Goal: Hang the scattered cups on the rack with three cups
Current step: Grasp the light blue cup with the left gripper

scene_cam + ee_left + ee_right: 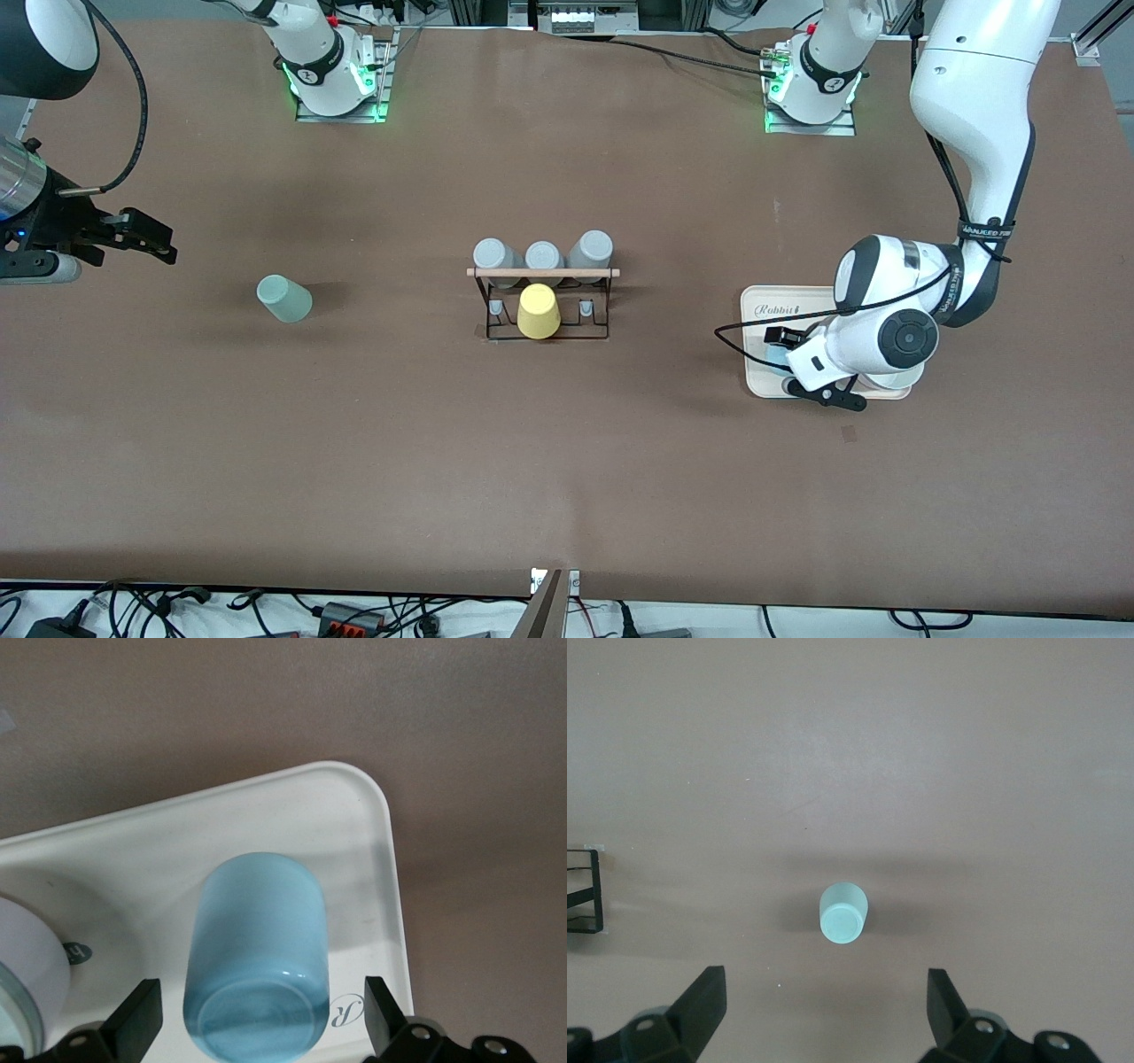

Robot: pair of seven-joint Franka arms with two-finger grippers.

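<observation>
Brown table (567,461): only the left wrist view shows the blue cup (257,957) between the left gripper's (257,1023) open fingers; the right gripper (824,1010) gapes too.

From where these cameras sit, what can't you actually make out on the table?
- Front view: the blue cup on the tray is almost wholly hidden by the left end effector over it.
- Left wrist view: a white object beside the blue cup is cut off by the picture's edge; unidentifiable.
- Right wrist view: the rack shows only a corner at the edge.
- Front view: the rack's pegs under the yellow cup and grey cups are covered.
</observation>
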